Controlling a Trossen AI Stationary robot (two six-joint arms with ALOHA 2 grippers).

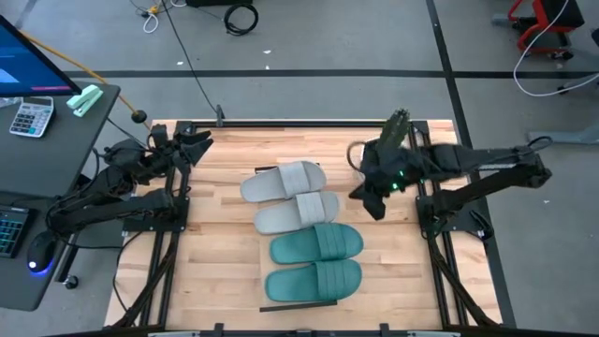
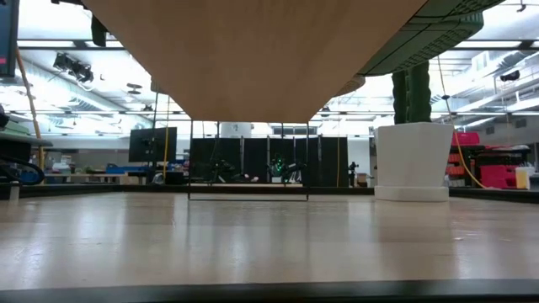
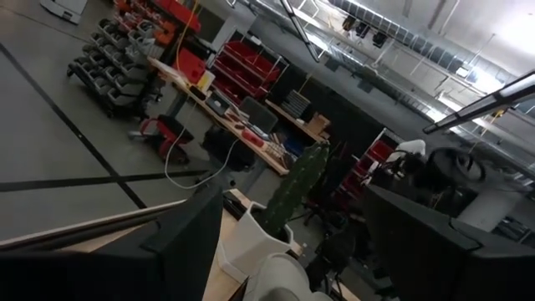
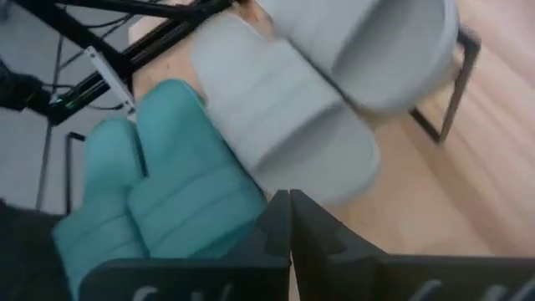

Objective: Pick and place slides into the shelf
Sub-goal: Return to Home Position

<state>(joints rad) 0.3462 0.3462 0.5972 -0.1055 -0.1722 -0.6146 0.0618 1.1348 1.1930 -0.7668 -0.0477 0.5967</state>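
high view: a slatted wooden tabletop (image 1: 215,234) fills the middle of the frame, with grey floor and dark tape lines around it. a dark desk (image 1: 65,140) at the left edge carries a calculator (image 1: 31,118). four slides lie in a column at the centre on the shelf (image 1: 298,305), whose dark trim shows at the column's lower end. two pale grey slides (image 1: 298,212) lie above two teal slides (image 1: 316,243), each touching the next. the left gripper (image 1: 197,145) sits at the tabletop's upper left corner, well apart from them. the right gripper (image 1: 370,194) hangs right of the grey pair, near but clear. a potted cactus (image 1: 398,126) stands at the upper right.

low view: pale tabletop (image 2: 269,244) spans the lower half, with a lit workshop behind. the shelf (image 2: 253,59) shows its tan underside at top centre, a ribbed teal sole at upper right, and the cactus's white pot at right.

left wrist view: benches and red bins fill the room. the left gripper (image 3: 309,247) has its jaws wide apart, empty.

right wrist view: the right gripper (image 4: 290,205) has its jaws pressed together, empty, above the grey and teal slides.
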